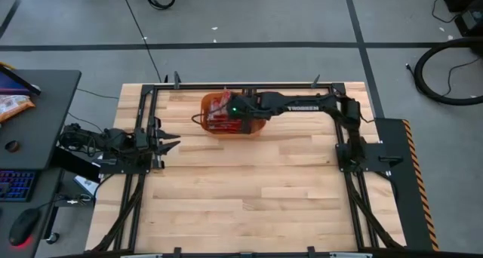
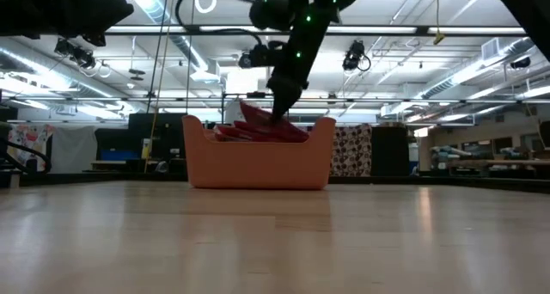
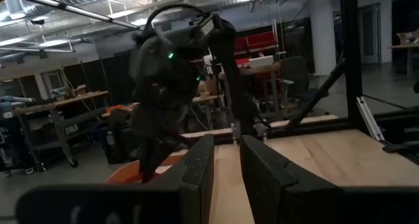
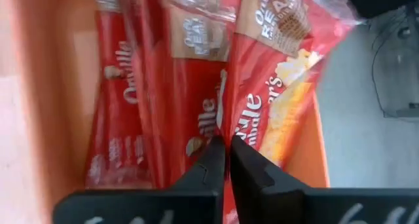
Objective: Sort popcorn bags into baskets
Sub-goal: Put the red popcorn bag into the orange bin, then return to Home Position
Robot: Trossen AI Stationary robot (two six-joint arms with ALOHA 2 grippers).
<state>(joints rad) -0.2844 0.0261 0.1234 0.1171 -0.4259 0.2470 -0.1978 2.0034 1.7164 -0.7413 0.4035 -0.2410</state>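
The orange basket (image 1: 256,128) stands at the table's far middle; it also shows in the low view (image 2: 258,165). Several red popcorn bags (image 4: 124,99) lie in it, and their tops show over its rim (image 2: 249,132). My right gripper (image 4: 227,150) reaches down into the basket (image 2: 279,105) and is shut on the edge of one tilted bag (image 4: 275,86). My left gripper (image 3: 226,175) is open and empty, high over the table near its left edge (image 1: 170,141). My right gripper pinches a red popcorn bag between its two fingers at the bag's long edge (image 4: 230,129), coming from above and slanting down into the basket. The bag is tilted, one end raised (image 2: 251,113), and rests on the other bags in the basket.
The basket's walls (image 4: 39,106) stand close around my right gripper. A metal frame (image 1: 143,115) runs along the table's left, far and right sides. Bare wood (image 1: 256,190) lies in front of the basket.
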